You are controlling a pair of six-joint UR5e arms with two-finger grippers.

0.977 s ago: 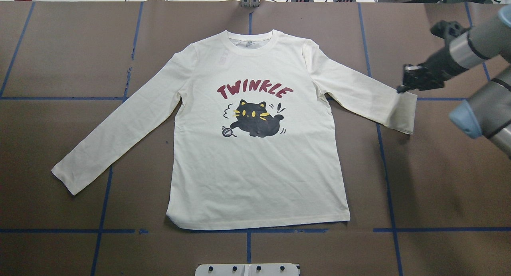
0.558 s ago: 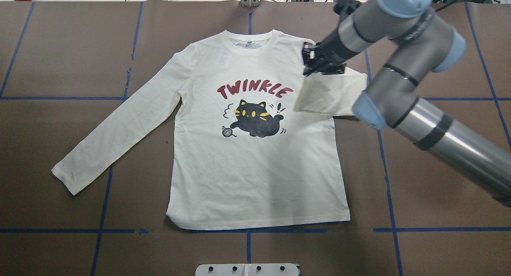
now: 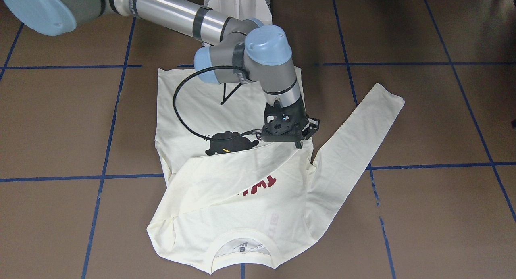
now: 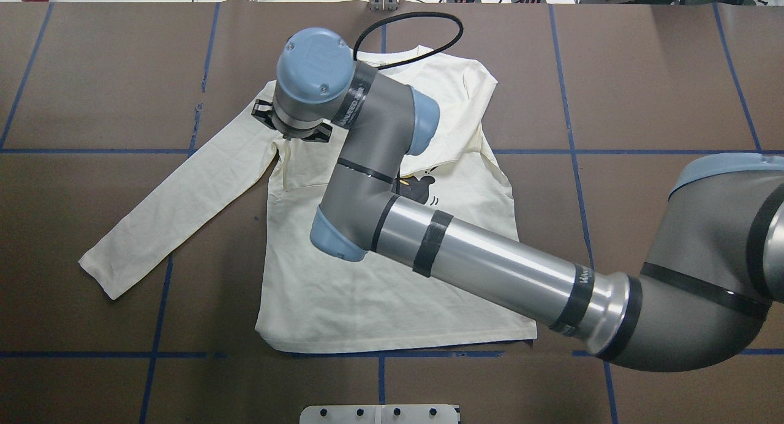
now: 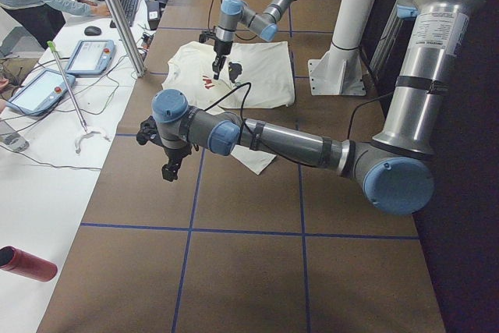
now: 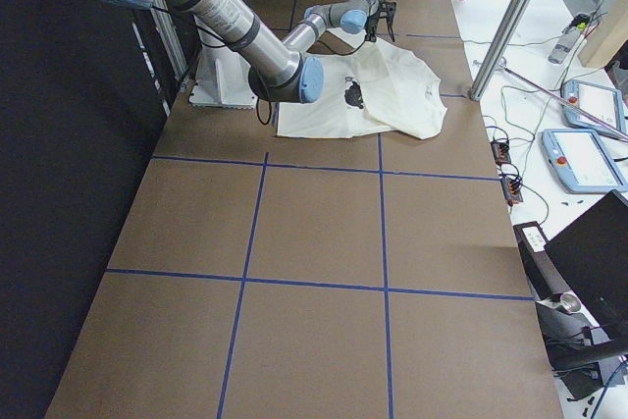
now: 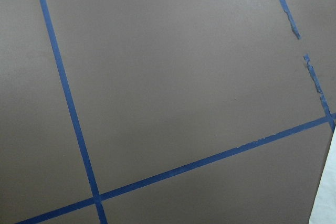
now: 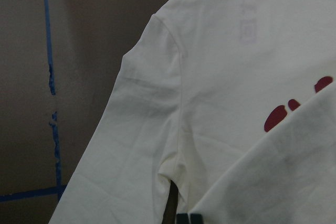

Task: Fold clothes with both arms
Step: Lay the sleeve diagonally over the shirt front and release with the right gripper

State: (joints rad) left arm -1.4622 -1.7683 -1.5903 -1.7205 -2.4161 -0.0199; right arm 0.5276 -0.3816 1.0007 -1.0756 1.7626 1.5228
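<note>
Where the shirt is lying: the shirt (image 4: 392, 289) is resting print-up on the brown table (image 4: 674, 75), with the cat print (image 3: 227, 144) partly showing.
Folded sleeve: the folded sleeve (image 3: 225, 170) is crossing the chest on the collar side of the cat print and hiding most of the red lettering (image 3: 258, 188).
Right claw: the right claw (image 3: 297, 142) is hanging just past the cat print, over the armpit of the spread sleeve (image 4: 177, 209). It seems to be clenching the folded sleeve's cuff.
Left claw: the left claw (image 5: 169, 168) is hovering well away from the cat print, beyond the spread sleeve's cuff. It is released.
Risk of overshoot: any pull beyond this point is likely dragging in the shoulder on the cat print's other side, where cloth is already doubling over.
Risk at release: letting go from above is risking a twisted, skewed cuff.
Risk of snagging: the black cable (image 3: 181, 109) is looping over the cloth beside the cat print and could be catching it.
</note>
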